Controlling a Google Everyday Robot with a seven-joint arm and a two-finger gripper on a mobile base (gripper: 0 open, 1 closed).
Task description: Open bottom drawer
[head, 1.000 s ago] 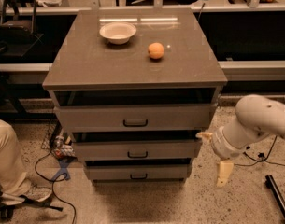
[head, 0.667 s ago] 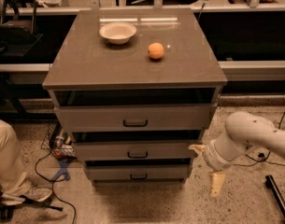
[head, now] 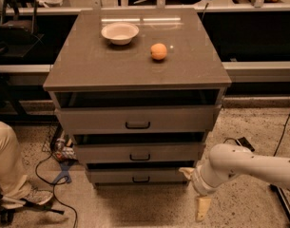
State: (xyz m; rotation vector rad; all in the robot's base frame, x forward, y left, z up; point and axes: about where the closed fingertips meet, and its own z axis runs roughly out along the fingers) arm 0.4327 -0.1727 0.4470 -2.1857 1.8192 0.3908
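The bottom drawer (head: pixel 111 176) is the lowest of three grey fronts on the cabinet, with a small black loop handle (head: pixel 141 179). A dark gap shows above it and none of its inside shows. My gripper (head: pixel 194 191) is low at the cabinet's right front corner, level with the bottom drawer and to the right of its handle. Its two cream fingers are spread apart, one (head: pixel 186 171) near the drawer's right end, the other (head: pixel 203 209) pointing down at the floor. It holds nothing.
The middle drawer (head: pixel 140 152) and top drawer (head: pixel 137 119) sit above. A white bowl (head: pixel 120 32) and an orange (head: pixel 158 51) are on the cabinet top. A person's leg and shoe (head: pixel 11 175) and cables (head: pixel 59 165) are on the floor at the left.
My arm has moved left and down, bringing the gripper from beside the middle drawer to the cabinet's lower right corner. The drawers have not moved.
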